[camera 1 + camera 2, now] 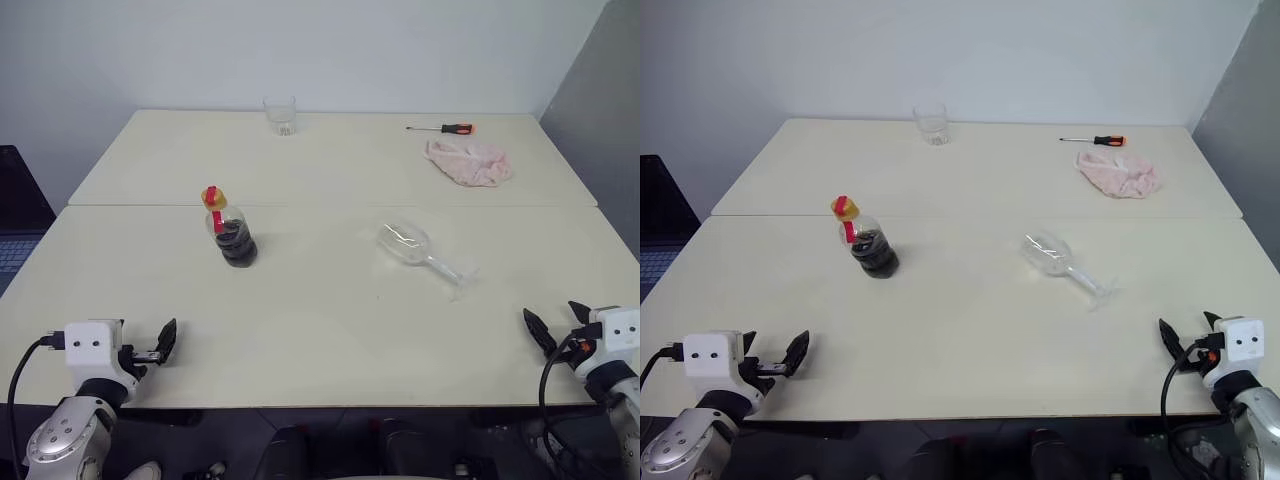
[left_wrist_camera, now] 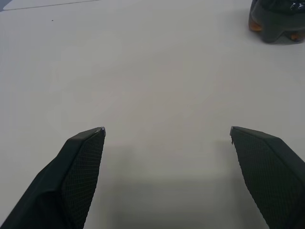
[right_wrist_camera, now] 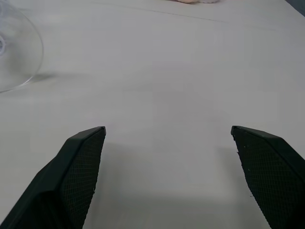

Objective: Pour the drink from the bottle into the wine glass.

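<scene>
- Both my grippers, left (image 1: pixel 165 342) and right (image 1: pixel 550 325), are wide open, empty, at the table's (image 1: pixel 330 330) near edge.
- Bottle (image 1: pixel 228 229) stands mid-table, capped; squeezing may tip it.
- Glass (image 1: pixel 420 251) lies sideways; it may roll away.

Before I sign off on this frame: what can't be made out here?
- Bottle: label print too small in the head views; in the left wrist view the frame edge cuts off all but its base.
- Wine glass, lying on its side: whether it's cracked or wet is too faint to tell; the right wrist view crops it to its foot.
- Tumbler: contents unclear, too small.
</scene>
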